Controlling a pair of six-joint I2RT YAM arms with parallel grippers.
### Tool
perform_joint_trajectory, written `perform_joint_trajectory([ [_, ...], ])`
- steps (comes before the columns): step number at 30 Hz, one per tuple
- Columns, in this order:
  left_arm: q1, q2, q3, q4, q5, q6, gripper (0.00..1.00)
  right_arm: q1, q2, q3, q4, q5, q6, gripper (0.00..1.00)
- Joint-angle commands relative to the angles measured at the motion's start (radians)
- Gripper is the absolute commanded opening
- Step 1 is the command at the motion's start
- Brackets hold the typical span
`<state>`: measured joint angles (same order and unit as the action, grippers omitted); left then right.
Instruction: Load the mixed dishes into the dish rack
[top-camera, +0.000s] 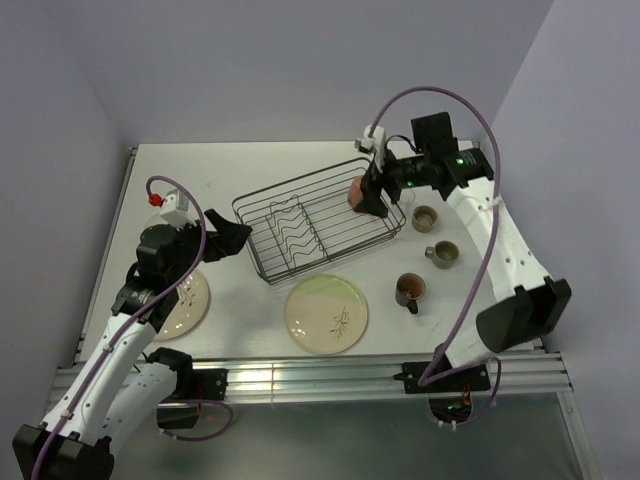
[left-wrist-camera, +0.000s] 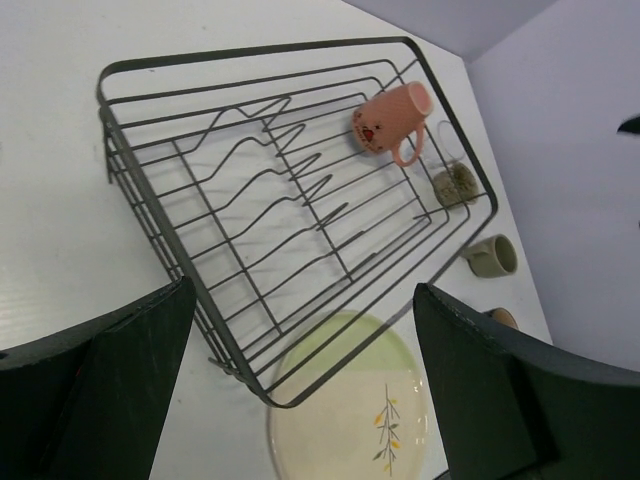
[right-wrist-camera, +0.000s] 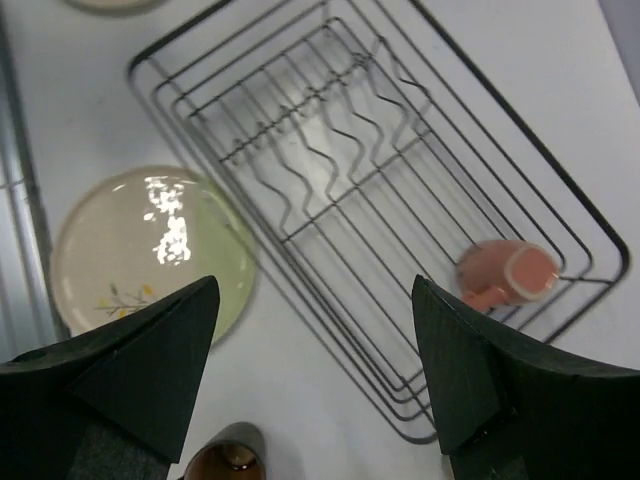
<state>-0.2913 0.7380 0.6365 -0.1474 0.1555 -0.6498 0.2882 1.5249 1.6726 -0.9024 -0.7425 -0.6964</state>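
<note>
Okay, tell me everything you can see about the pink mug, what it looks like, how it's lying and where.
The pink mug is a smooth, plain salmon-pink cup, ceramic by its look, with one loop handle and a small face drawn on its curved side. It lies tipped on its side, not upright, inside the black wire dish rack, close to a corner at the rack's far right end, away from the wavy dividers. Its handle sits low against the floor wires. Only the rack touches it.
</note>
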Motion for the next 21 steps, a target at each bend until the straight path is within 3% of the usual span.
perform_joint_trajectory([
  [1,0.006,0.008,0.049,0.023,0.107,0.009,0.97,0.0,-0.116,-0.129,-0.195,-0.201,-0.227,0.84],
  [5,0.006,0.032,0.045,0.031,0.202,0.022,0.96,-0.026,-0.276,-0.296,-0.306,-0.109,-0.379,0.83],
  [11,0.006,0.037,0.034,0.042,0.257,0.024,0.96,-0.133,-0.413,-0.527,-0.328,0.017,-0.422,0.79],
  [15,0.006,0.034,0.031,0.08,0.294,0.016,0.96,-0.242,-0.425,-0.574,-0.328,0.038,-0.442,0.77],
  [21,0.006,0.054,0.017,0.128,0.34,-0.011,0.95,-0.248,-0.428,-0.704,-0.207,0.126,-0.43,0.7],
])
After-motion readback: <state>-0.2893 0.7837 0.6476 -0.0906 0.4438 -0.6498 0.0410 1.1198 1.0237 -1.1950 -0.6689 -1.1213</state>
